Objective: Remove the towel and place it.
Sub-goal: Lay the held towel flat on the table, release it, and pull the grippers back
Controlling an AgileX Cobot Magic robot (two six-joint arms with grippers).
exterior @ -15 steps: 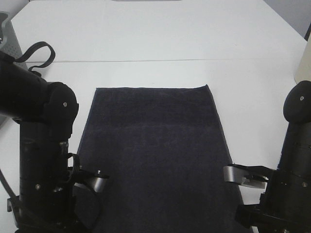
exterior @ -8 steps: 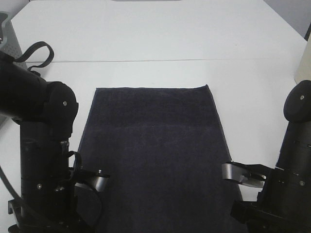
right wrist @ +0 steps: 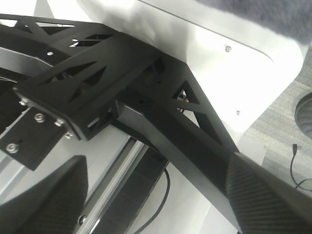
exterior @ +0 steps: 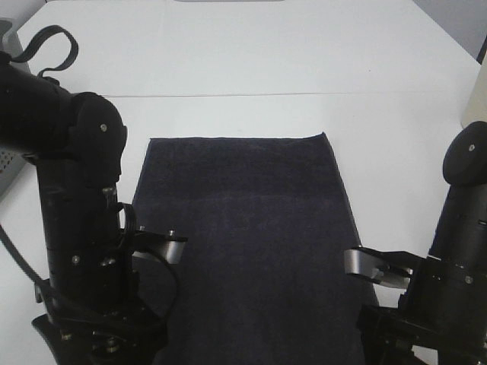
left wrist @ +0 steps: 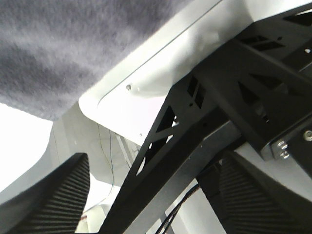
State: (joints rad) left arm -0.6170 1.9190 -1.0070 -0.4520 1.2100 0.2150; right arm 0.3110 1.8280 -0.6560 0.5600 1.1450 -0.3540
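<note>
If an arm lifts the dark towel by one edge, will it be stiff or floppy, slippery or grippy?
The towel lies limp and flat on the table, so it will probably droop and fold when lifted. Its fuzzy pile suggests it grips rather than slips. Pushed, it would likely bunch, not slide.

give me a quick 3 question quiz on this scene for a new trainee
1. True or false: the dark navy rectangular terry towel lies spread flat on the white table.
2. What does the left gripper hold? A) a towel corner B) nothing C) a cup
3. Fill in: the right gripper has its jaws ____.
Key: 1 true; 2 B; 3 open.
</note>
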